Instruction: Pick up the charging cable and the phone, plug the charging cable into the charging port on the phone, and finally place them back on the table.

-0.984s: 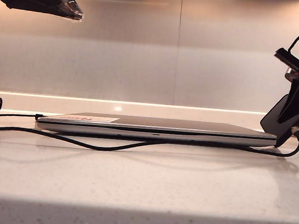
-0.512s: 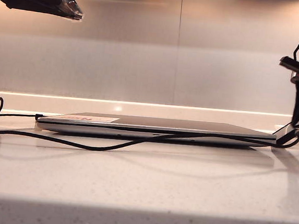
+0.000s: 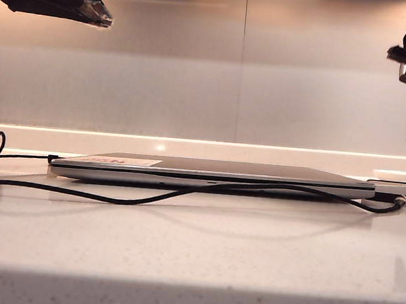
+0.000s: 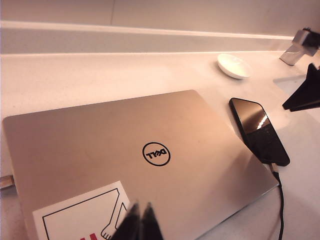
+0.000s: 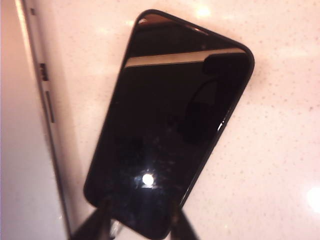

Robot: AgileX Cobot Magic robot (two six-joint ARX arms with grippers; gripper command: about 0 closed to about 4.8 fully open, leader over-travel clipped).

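My left gripper [image 4: 140, 220] hangs above the near corner of the laptop [image 4: 150, 150], fingers pressed together, holding nothing. The charging cable [image 3: 149, 198] trails across the table [image 3: 194, 251] in front of the laptop and meets the phone [image 4: 259, 131], which lies flat beside the laptop. My right gripper [image 5: 140, 225] hovers over the phone, fingers [image 5: 92, 225] parted, gripping nothing. Beyond sits a white dish [image 4: 233, 65].

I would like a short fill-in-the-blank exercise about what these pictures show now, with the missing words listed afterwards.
1. The thin flat black phone lies flat on the pale speckled ____.
2. The long black charging cable is plugged into the phone's short ____.
3. The closed silver laptop bears a round ____ logo.
4. The left gripper hangs above the laptop with jaws ____.

Missing words: table; end; Dell; shut
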